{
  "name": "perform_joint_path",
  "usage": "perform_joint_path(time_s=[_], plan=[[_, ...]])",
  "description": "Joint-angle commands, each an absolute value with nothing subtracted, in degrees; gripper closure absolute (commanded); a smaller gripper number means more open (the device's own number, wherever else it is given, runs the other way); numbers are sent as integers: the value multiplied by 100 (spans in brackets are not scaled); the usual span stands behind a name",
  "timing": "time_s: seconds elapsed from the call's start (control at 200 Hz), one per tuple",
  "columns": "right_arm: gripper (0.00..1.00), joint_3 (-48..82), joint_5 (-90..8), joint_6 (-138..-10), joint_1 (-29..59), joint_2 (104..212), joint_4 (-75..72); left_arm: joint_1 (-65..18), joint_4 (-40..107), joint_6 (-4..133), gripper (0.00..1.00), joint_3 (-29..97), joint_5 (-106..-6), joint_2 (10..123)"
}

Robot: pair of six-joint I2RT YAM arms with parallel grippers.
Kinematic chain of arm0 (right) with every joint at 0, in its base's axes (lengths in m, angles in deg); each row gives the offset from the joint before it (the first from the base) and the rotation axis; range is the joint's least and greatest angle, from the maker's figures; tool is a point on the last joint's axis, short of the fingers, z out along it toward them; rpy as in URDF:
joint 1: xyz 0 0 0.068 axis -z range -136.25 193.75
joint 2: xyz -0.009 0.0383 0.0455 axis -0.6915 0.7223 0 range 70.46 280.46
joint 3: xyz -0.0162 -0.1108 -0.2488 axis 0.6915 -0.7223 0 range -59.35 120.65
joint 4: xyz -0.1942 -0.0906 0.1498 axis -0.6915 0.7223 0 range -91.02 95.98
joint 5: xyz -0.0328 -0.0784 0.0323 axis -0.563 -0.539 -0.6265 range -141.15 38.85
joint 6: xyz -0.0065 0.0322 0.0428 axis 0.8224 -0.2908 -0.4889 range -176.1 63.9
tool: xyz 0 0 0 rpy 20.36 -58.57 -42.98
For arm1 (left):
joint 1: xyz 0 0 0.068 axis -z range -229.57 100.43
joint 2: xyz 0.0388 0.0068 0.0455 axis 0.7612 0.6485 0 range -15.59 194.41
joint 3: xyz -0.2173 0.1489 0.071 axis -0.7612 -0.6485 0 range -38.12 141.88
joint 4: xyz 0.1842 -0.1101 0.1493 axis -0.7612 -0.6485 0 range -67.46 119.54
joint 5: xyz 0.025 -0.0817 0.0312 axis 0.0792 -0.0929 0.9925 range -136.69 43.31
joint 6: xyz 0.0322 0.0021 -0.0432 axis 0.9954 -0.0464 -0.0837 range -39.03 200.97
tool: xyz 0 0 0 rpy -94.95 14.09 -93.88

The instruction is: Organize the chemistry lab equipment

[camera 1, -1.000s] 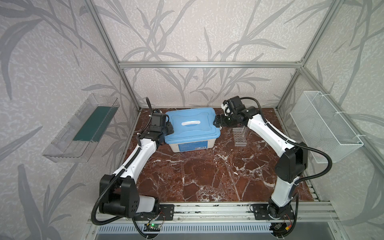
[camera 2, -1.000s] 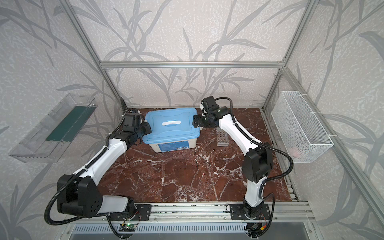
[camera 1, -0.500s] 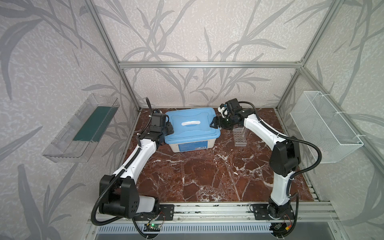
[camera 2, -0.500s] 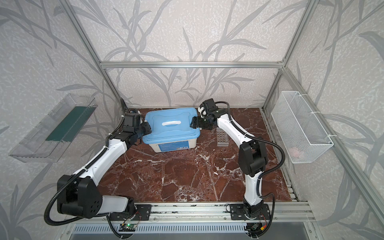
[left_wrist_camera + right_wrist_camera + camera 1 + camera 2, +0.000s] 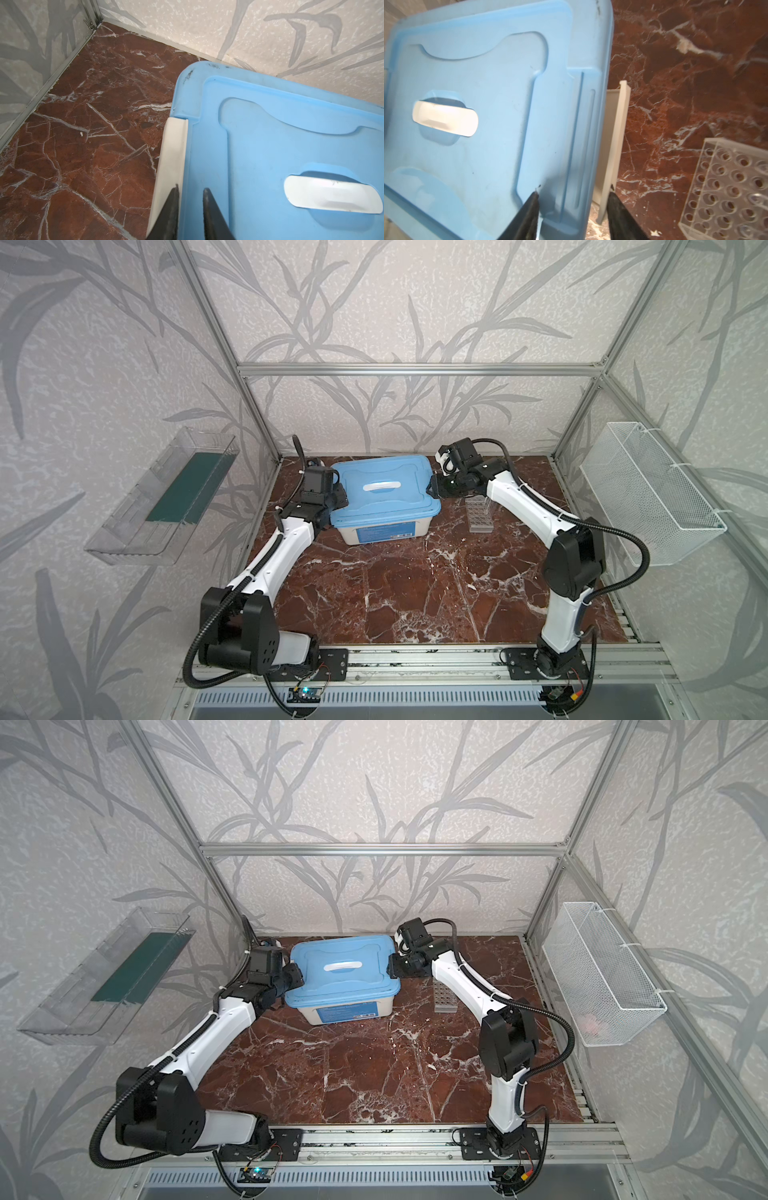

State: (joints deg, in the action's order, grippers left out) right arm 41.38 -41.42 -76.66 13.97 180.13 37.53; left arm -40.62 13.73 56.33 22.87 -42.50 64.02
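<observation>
A dark red, white-veined marble table point(image 5: 395, 597) carries a white tub with a blue lid point(image 5: 384, 489) near its back edge, with a clear grid rack point(image 5: 480, 517) close on its right.

The blue lid point(image 5: 384, 489) is smooth, matt plastic with dark scuffs; the tub point(image 5: 422, 529) under it is white plastic. The tabletop point(image 5: 415, 593) is glossy red-brown marble with white veins. The grid rack point(image 5: 726, 187) is clear, polished plastic. The basket point(image 5: 648, 493) is white wire mesh, and the frame point(image 5: 415, 369) is dull metal.
</observation>
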Motion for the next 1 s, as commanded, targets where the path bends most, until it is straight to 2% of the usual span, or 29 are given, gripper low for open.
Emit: perform_joint_path(time_s=[0.0, 0.105, 0.29, 0.525, 0.84, 0.91, 0.97, 0.995], plan=[[56, 4312, -3651, -7526, 790, 18129, 3949, -3753, 662, 5438, 77, 2083, -5152, 6877], [62, 4423, -3676, -7502, 618, 18238, 3991, -3727, 676, 5428, 77, 2145, -5174, 6953], [65, 4585, -3828, -7424, 350, 18436, 4079, -3683, 593, 5442, 77, 2306, -5267, 7119], [65, 4688, -3961, -7410, 342, 18317, 3994, -3699, 535, 5523, 77, 2451, -5044, 7072], [57, 6118, -4235, -7101, 359, 18277, 4746, -3888, -241, 5570, 61, 3478, -4459, 6578], [49, 6271, -4376, -7049, 367, 18082, 4892, -3991, -341, 5632, 47, 3551, -4384, 6287], [36, 6225, -4525, -7022, 391, 17802, 4923, -4099, -424, 5714, 23, 3605, -4433, 6009], [31, 6154, -4581, -7010, 409, 17660, 4911, -4132, -419, 5756, 9, 3598, -4461, 5891]])
